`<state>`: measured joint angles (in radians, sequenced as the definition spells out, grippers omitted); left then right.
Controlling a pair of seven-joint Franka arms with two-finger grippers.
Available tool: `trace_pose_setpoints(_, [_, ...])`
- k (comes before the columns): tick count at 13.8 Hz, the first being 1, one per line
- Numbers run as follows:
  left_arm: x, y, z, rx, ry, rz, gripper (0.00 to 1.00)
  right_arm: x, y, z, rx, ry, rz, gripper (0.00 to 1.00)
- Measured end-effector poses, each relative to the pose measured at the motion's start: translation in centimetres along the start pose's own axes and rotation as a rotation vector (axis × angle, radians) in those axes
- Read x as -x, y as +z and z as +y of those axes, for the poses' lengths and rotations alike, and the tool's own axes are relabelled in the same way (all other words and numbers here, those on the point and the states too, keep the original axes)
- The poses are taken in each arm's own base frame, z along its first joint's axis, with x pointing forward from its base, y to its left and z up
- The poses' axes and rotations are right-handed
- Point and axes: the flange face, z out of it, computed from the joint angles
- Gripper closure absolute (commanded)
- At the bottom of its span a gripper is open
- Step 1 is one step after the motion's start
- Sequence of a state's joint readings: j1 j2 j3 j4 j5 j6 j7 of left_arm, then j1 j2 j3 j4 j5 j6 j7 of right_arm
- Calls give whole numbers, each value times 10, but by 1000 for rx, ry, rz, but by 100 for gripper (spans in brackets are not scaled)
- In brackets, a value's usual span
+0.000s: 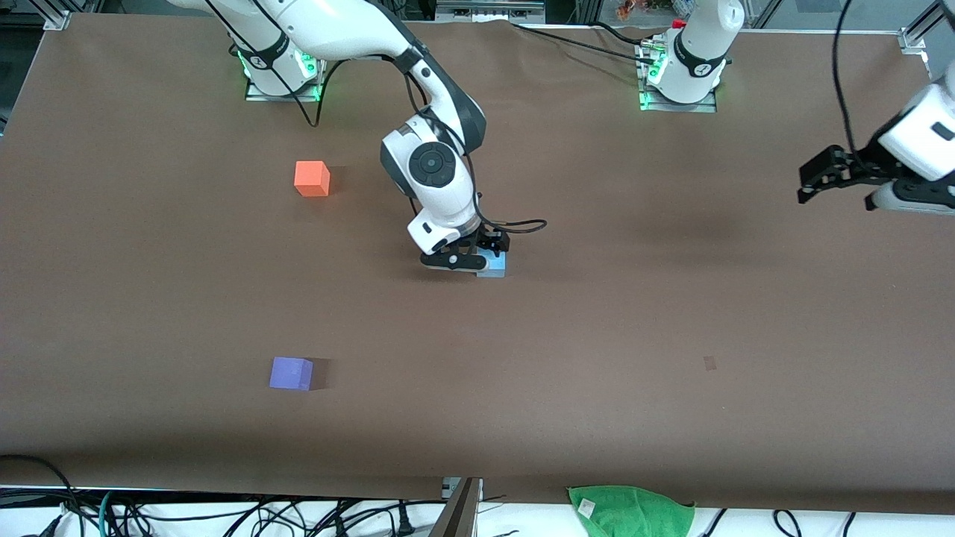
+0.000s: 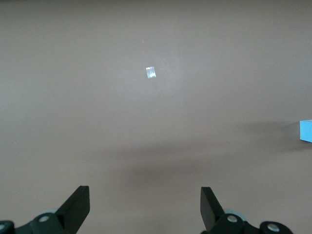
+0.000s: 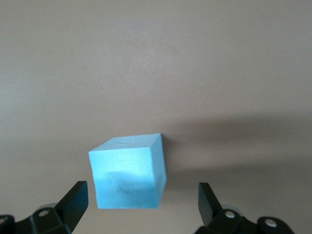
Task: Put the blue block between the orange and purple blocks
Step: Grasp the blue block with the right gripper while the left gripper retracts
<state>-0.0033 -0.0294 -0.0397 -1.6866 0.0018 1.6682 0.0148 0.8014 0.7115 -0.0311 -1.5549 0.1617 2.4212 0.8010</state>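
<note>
Desk [image 1: 634,313]: broad, flat, covered in matte brown sheet, faintly creased near the arm bases. A small pale tape mark [image 2: 151,72] shows on it in the left wrist view.

Right arm reaches to mid-desk; right gripper [image 1: 477,257] is low over the blue block [image 1: 494,265], fingers apart with the cube still below them, not yet clamped. Right wrist view shows a clear gap only on the right side of the cube.

Left gripper [image 1: 821,179] waits in the air over the left arm's end of the desk, fingers spread, nothing held.

Blocks: three equal plain cubes, matte, sharp-edged, looking like foam or soft plastic. Orange block [image 1: 312,179] lies toward the right arm's end, farther from the front camera; purple block [image 1: 291,373] lies nearer that camera. The blue block sits well apart from both, at mid-desk.

Risks, as I judge them: the cube sits off-centre to the fingers, so closing may twist it or pinch a corner, giving a weak hold that slips in transit. The gap between orange and purple is wide, so collision is unlikely; a crooked or off-line drop is likelier.
</note>
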Motion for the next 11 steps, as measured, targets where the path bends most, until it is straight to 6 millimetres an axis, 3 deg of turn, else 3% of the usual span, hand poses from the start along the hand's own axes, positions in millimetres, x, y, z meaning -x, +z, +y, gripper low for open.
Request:
trace_pose_setpoints(5, [14,8,4,-2,-45,-46,0,25,35,-24,-8,-23,57,0])
trace_pose_setpoints(9, [14,8,4,-2,-50,-49,0,25,56,-21,43,-86,98,1])
trace_pose_setpoints(10, [14,8,4,-2,-52,-49,0,24,56,-20,46,-88,101,12])
trace_pose_setpoints(11, [14,8,4,-2,-55,-50,0,23,56,-20,46,-87,103,29])
